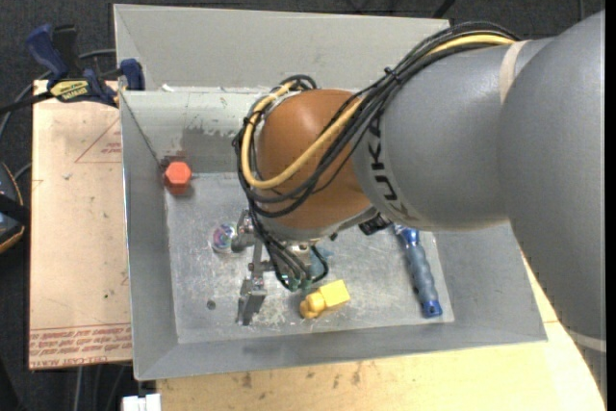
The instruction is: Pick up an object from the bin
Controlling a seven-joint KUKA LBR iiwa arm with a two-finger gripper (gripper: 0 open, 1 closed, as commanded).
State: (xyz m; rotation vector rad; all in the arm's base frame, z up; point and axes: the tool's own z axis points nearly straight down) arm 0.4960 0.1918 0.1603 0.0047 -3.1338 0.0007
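Grey bin floor (192, 289) lies under the fingers (251, 303), empty, beside a yellow block (324, 298).

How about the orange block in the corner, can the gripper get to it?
Probably yes. The orange block lies alone by the bin at its left wall, nothing on it. The gripper is nearer the front; the close wall might cramp it.

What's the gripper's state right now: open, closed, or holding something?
Gripper: holding nothing, but whether it is open or closed cannot be told; it is low in the bin, just left of a yellow block.
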